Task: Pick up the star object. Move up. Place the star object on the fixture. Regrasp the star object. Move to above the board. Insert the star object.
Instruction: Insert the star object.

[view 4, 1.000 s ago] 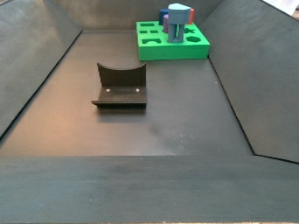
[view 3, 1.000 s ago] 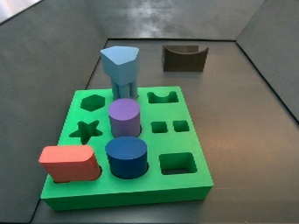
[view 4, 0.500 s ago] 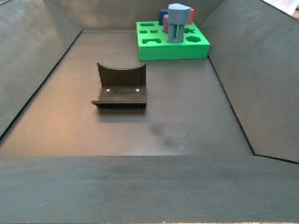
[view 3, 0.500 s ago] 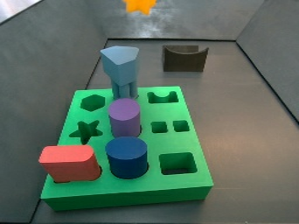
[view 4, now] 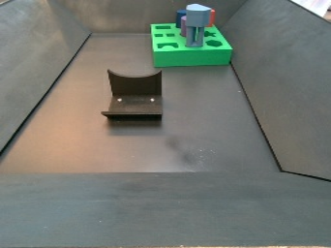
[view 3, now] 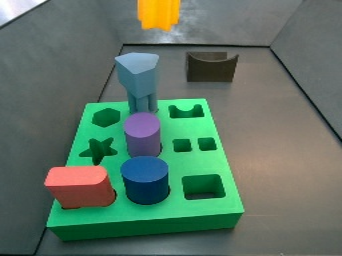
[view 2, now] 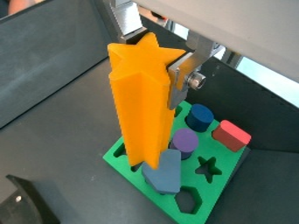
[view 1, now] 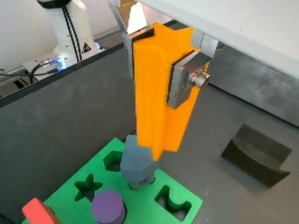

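Note:
The star object [view 1: 158,101] is a long orange prism, held upright high above the green board [view 3: 185,166]. My gripper [view 1: 155,70] is shut on its upper part, the silver fingers [view 2: 183,77] pressing on opposite sides. In a side view only the star object's lower end [view 3: 158,12] shows at the top edge, and the gripper is out of frame. The board's star hole [view 3: 96,150] is open. The dark fixture [view 3: 211,65] stands on the floor beyond the board with nothing in its notch, as the fixture [view 4: 134,94] also shows from the opposite side.
On the board stand a light-blue pentagon peg [view 3: 138,75], a purple cylinder [view 3: 143,133], a dark blue cylinder [view 3: 144,180] and a red block [view 3: 78,186]. Sloping grey walls enclose the floor in both side views.
The star object's lower end has come down into the top of a side view: absent one second ago, a tip half a second ago, more of it now. Nothing on the floor moved.

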Motion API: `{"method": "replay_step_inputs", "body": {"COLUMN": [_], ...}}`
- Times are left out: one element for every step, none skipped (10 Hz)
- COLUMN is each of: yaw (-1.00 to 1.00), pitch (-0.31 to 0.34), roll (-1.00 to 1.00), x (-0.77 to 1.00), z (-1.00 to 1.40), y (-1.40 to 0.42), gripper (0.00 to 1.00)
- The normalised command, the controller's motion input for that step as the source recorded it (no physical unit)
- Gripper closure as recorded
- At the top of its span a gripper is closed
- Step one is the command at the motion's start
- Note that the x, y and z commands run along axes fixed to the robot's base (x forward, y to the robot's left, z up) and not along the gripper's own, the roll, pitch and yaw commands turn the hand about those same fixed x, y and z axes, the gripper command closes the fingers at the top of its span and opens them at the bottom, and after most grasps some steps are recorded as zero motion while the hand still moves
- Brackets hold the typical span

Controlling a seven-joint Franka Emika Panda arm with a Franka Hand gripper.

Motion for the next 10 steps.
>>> {"method": "replay_step_inputs", "body": {"yaw": [0.0, 0.0, 0.0, 0.0, 0.0, -0.02, -0.17, -0.2, -0.2, -0.23], "pitch": [0.0, -0.016, -0.054, -0.077, -0.066, -0.049, -0.033, -0.003, -0.021, -0.064], "roll": [0.0, -0.03, -0.04, -0.08, -0.07, -0.06, -0.05, -0.05, -0.09, -0.15], "x": [0.0, -0.03, -0.02, -0.15, -0.22, -0.29, -0.42, -0.36, -0.35, -0.33], "z": [-0.06, -0.01, -0.12, -0.17, -0.16, -0.16, -0.25, -0.27, -0.25, -0.23], "y": [0.0, -0.03, -0.11, -0.19, -0.25, -0.3, -0.29, -0.3, -0.29, -0.28], "gripper": [1.0, 1.0, 1.0, 1.0, 1.0, 1.0, 1.0, 1.0, 1.0, 1.0]}}
